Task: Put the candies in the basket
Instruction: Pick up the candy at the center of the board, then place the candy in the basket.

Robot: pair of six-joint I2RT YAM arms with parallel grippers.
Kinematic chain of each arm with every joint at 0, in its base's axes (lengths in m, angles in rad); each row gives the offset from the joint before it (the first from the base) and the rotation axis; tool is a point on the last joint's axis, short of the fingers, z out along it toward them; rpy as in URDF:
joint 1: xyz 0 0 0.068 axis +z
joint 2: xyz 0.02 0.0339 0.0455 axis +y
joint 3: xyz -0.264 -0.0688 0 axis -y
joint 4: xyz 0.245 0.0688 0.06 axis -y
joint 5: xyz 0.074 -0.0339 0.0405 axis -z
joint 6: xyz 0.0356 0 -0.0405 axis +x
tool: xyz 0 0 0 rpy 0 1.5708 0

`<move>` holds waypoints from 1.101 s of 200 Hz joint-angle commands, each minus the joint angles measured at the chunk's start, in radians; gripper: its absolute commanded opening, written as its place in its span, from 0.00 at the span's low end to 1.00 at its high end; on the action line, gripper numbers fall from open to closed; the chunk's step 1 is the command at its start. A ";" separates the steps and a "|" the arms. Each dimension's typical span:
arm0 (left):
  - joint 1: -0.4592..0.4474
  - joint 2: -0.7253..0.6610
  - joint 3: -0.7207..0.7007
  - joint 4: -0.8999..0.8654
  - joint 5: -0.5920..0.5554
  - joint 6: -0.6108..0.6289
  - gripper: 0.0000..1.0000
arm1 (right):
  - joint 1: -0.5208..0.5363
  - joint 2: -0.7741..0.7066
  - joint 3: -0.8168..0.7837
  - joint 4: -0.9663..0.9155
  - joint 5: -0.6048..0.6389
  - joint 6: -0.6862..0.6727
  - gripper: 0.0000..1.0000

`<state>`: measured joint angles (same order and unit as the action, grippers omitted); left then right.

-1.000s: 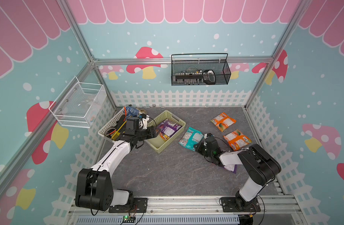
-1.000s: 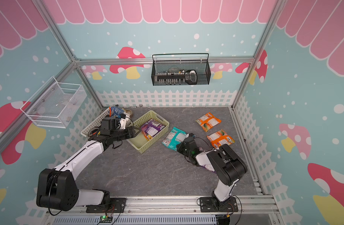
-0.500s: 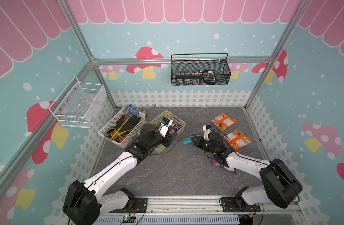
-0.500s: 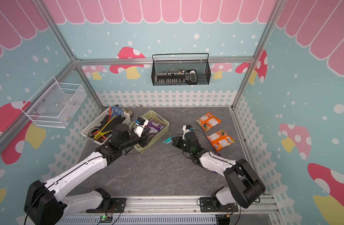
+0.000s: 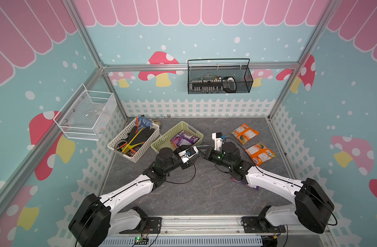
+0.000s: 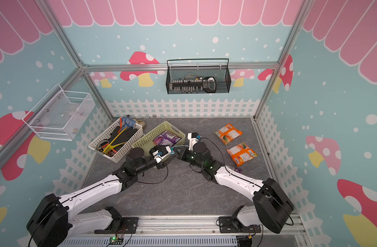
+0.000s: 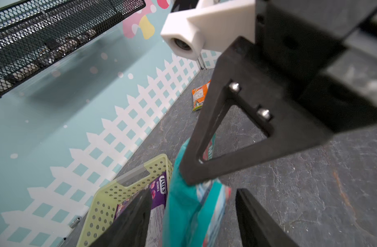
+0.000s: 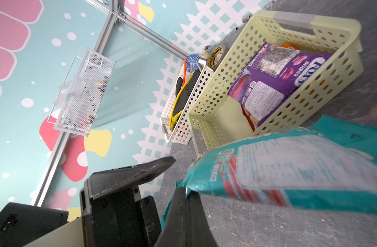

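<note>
Starting at the left, the white perforated basket (image 5: pixel 133 141) full of tools and dark gloves sits against the fence wall, and just beside it is the pale yellow-green basket (image 5: pixel 166 136) with a purple candy bag (image 5: pixel 184 139) lying inside, label side up. You get a better look at that purple bag in the right wrist view, plus a bit of orange peeking out underneath it. Next comes the left claw (image 7: pixel 192 216), jaws spread, sitting on either side of the teal candy bag (image 7: pixel 183 213) without closing on it as far as I can tell. The teal bag hangs in the air next to the near corner of the yellow-green basket, not inside it. The right claw (image 5: pixel 204 152) is pressed together, pinching the edge of that teal bag, so the two claws meet nose to nose in both top views. Further right, two orange candy bags (image 5: pixel 244 133) (image 5: pixel 260 153) lie flat on the grey desk (image 5: pixel 204 192), near each other but not touching. A sliver of another purple bag (image 5: pixel 239 181) pokes out from under the right arm.
</note>
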<state>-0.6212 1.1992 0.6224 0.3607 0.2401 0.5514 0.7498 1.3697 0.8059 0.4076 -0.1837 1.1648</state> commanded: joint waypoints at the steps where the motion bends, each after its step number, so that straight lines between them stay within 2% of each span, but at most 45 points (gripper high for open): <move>1: -0.006 0.010 -0.006 0.056 -0.054 0.053 0.63 | 0.020 0.016 0.033 0.031 0.015 0.001 0.00; 16: -0.005 0.013 -0.007 0.055 -0.085 0.066 0.55 | 0.029 0.019 0.031 0.039 0.014 0.004 0.00; 22: -0.005 0.015 -0.009 0.053 -0.097 0.072 0.48 | 0.031 0.021 0.030 0.043 0.013 0.006 0.00; 27: -0.005 0.016 -0.007 0.050 -0.109 0.077 0.38 | 0.032 0.021 0.029 0.042 0.013 0.006 0.00; 36: -0.006 0.017 -0.004 0.038 -0.129 0.083 0.15 | 0.034 0.019 0.027 0.042 0.016 0.006 0.00; 46: -0.006 0.017 0.000 0.018 -0.149 0.086 0.00 | 0.034 0.014 0.021 0.042 0.024 0.003 0.00; 72: -0.004 -0.007 0.000 -0.037 -0.146 0.084 0.00 | 0.034 -0.009 0.001 0.046 0.056 -0.009 0.01; 88: -0.004 -0.026 0.015 -0.059 -0.167 0.075 0.00 | 0.034 -0.019 0.007 0.033 0.065 -0.024 0.19; 105: 0.004 -0.038 0.060 -0.092 -0.246 0.062 0.00 | 0.034 -0.043 0.019 -0.010 0.091 -0.061 0.48; 112: 0.014 -0.044 0.086 -0.121 -0.271 0.055 0.00 | 0.034 -0.059 0.023 -0.030 0.106 -0.073 0.56; 146: 0.071 -0.087 0.189 -0.219 -0.346 0.045 0.00 | 0.034 -0.167 -0.006 -0.108 0.212 -0.119 0.84; 170: 0.119 -0.083 0.257 -0.260 -0.449 0.074 0.00 | 0.032 -0.224 -0.048 -0.135 0.263 -0.133 0.94; 196: 0.167 -0.048 0.289 -0.260 -0.567 0.110 0.00 | 0.028 -0.247 -0.075 -0.168 0.289 -0.138 0.99; 220: 0.199 -0.020 0.292 -0.285 -0.660 0.105 0.00 | 0.019 -0.262 -0.090 -0.196 0.288 -0.140 0.99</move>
<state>-0.4469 1.1503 0.8970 0.1146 -0.2764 0.6403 0.7776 1.1240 0.7422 0.2684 0.0715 1.0462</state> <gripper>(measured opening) 0.063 0.986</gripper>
